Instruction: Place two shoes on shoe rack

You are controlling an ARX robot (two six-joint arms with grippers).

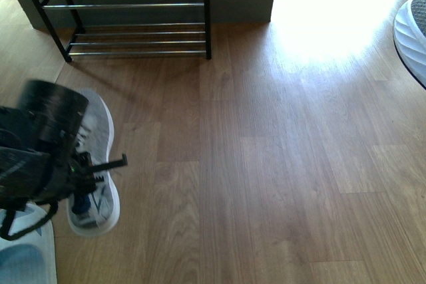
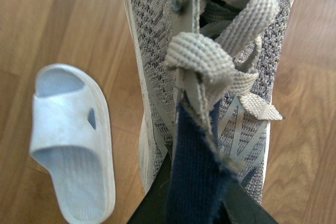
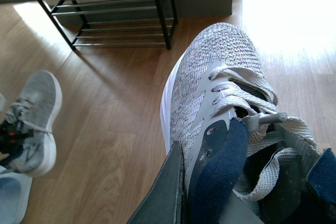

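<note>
- The left gripper [image 2: 197,208] is closed on the navy tongue of the left-hand sneaker [image 1: 96,138]; the dark jaws press the tongue from both sides just behind the knotted laces.
- In the front view, this grey knit sneaker is at the left side of the wooden floor [image 1: 279,164], toe pointing towards the shoe rack [image 1: 133,4] and well apart from it.
- The pictures do not show whether its white sole touches the floor or hangs just above it.
- A pale blue sandal [image 2: 71,140] lies sole-down on the floor just beside this sneaker, not touching it.
- The right gripper [image 3: 202,205] is clamped on the navy tongue of the right-hand sneaker [image 3: 220,56], with one dark jaw against the tongue's outer side.
- That sneaker also points its toe towards the rack and is well apart from it; only part of it appears in the front view.
- The rack stands against the far wall, a black frame with tiers of thin chrome bars.
- The right-hand sneaker's white ribbed sole [image 1: 409,38] is cut off by the right edge of the front view.
</note>
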